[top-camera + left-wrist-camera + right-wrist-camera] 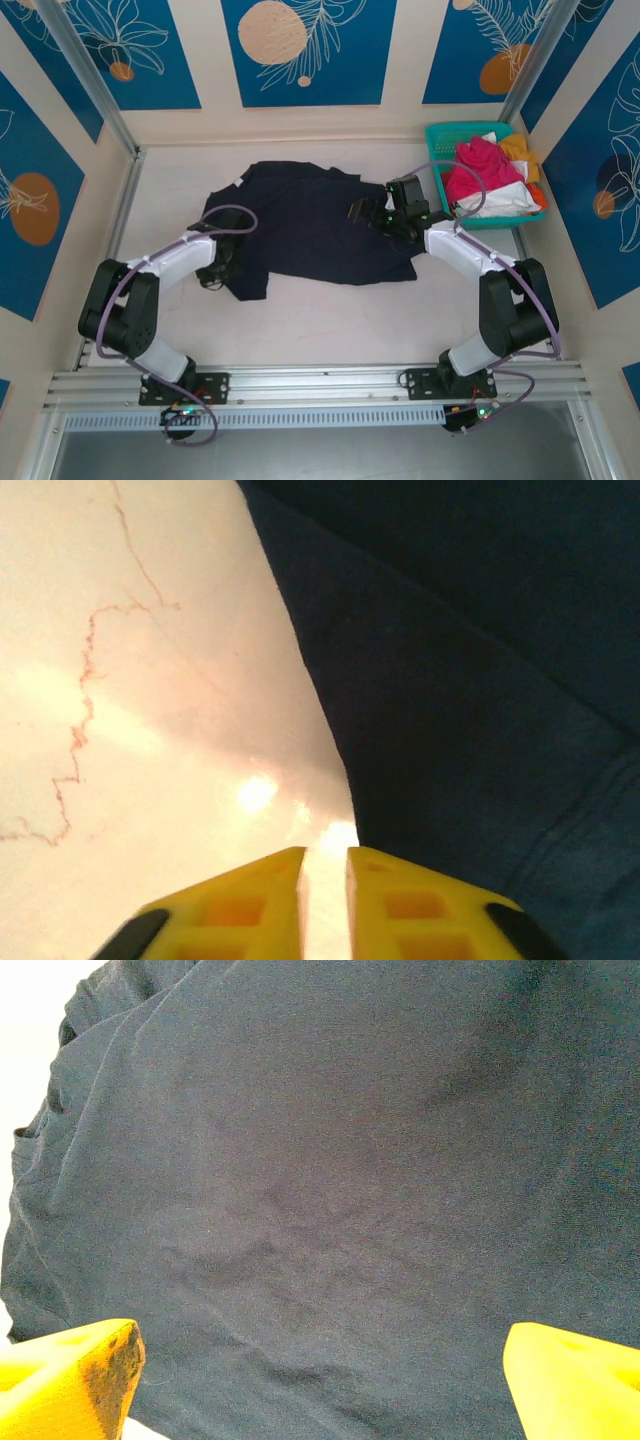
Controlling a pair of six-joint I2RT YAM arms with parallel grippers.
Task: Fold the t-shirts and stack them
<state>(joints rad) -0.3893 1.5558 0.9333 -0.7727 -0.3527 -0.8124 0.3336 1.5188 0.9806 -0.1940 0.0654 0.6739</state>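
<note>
A plain navy t-shirt (320, 225) lies spread on the veined table (300, 325).

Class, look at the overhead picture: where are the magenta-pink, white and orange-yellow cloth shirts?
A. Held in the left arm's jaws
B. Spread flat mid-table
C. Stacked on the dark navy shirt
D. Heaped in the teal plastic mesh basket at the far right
D: the magenta-pink shirt, white shirt and orange-yellow shirt sit bundled inside the teal plastic mesh basket, apart from the large dark navy cloth t-shirt spread on the table.
</note>
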